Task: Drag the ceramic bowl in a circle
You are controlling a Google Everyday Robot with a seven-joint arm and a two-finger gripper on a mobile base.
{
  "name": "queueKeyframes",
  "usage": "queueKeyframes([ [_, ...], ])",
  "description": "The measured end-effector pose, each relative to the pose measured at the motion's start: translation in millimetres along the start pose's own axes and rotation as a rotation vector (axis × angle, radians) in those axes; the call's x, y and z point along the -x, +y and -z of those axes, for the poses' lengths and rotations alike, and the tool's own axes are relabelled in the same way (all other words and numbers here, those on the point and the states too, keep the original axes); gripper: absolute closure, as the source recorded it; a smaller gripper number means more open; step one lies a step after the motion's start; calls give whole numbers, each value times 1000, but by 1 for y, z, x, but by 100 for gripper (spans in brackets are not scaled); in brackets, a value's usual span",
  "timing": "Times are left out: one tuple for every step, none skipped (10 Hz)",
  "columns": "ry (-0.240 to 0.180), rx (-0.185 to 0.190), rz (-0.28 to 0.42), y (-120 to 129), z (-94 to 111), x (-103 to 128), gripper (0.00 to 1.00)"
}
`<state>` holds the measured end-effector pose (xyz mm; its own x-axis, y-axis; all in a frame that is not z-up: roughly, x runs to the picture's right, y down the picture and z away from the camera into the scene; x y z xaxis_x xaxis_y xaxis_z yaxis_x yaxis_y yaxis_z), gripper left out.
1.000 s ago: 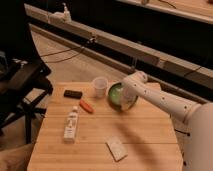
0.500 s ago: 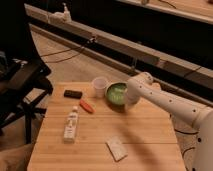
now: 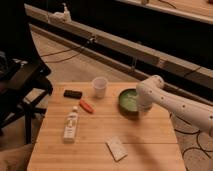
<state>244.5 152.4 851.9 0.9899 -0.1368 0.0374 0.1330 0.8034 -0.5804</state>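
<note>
The green ceramic bowl [image 3: 128, 100] sits on the wooden table [image 3: 100, 140] toward its back right, right of the small white cup [image 3: 100, 86]. My white arm reaches in from the right and bends down over the bowl's right rim. My gripper [image 3: 141, 111] is at the bowl's right side, touching or gripping its rim; the arm hides part of the bowl.
A black flat object [image 3: 73, 93] and an orange object [image 3: 86, 106] lie left of the cup. A white bottle [image 3: 71, 124] lies at the left and a white card [image 3: 117, 148] near the front. A black chair [image 3: 20, 82] stands left of the table.
The bowl and my gripper have shifted a little to the right and toward the front of the table. The other things have not moved.
</note>
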Motion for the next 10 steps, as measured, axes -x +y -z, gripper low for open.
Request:
queueKeyframes([
  [18, 11, -33, 0, -2, -13, 100],
  [30, 13, -66, -6, -4, -22, 100],
  [29, 1, -82, -17, -4, -22, 100],
  [20, -16, -90, -33, -4, -17, 100],
  [5, -35, -88, -49, -4, -6, 100],
  [-16, -46, -84, -58, -3, 5, 100],
  [-42, -58, -72, -65, -1, 17, 100],
  [-76, -66, -48, -66, 2, 33, 100],
  [-103, -70, -17, -60, 7, 46, 100],
  [-126, -67, 21, -48, 14, 57, 100],
])
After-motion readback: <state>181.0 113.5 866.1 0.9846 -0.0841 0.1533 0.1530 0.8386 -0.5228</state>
